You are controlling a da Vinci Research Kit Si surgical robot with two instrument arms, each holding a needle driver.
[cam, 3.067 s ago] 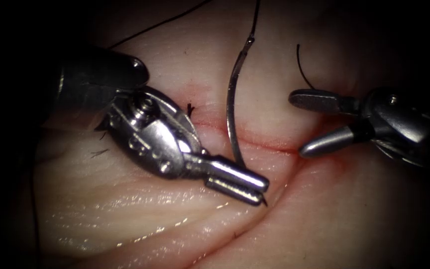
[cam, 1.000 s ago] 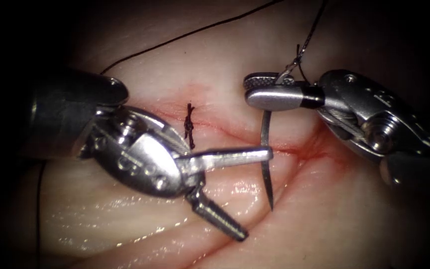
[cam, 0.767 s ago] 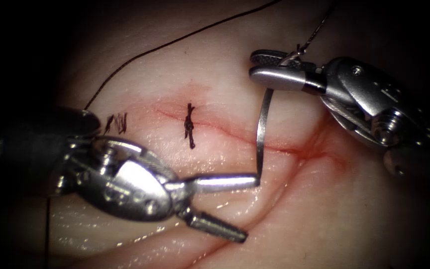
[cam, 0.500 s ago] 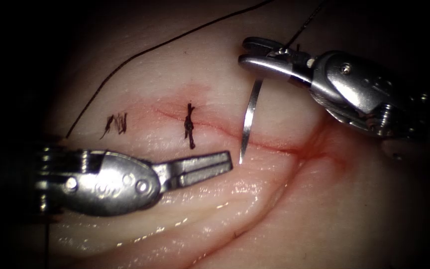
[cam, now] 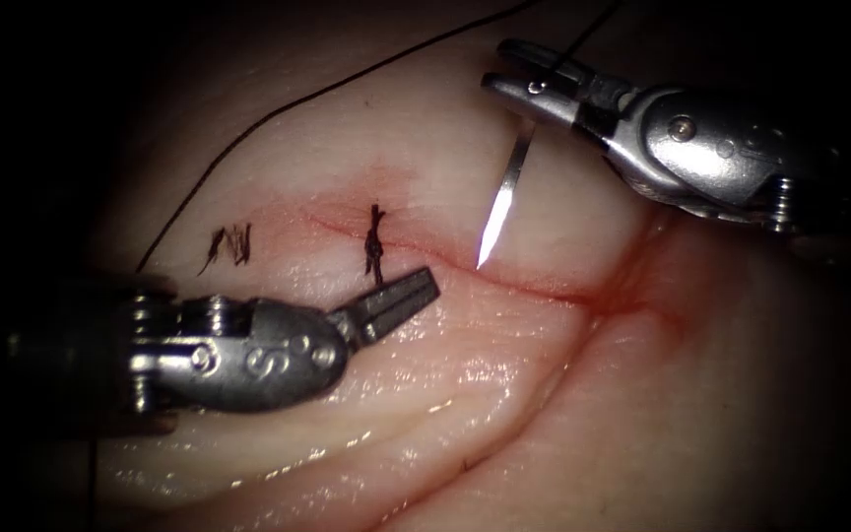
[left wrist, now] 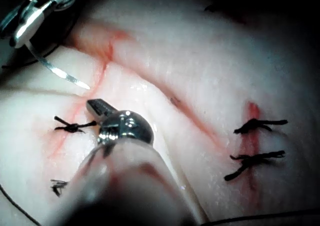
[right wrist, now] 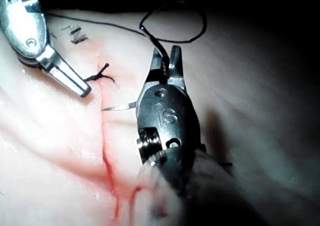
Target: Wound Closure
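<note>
one knotted stitch already crosses the cut (more to close beyond it), the right tool clamps the needle near its thread end, tip just above the cut, and the left tool, closed, holds nothing.

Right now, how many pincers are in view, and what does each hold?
2. Right pincer, upper right, grips the needle near its thread end, outside the tissue. Left pincer, lower left, holds nothing.
</note>
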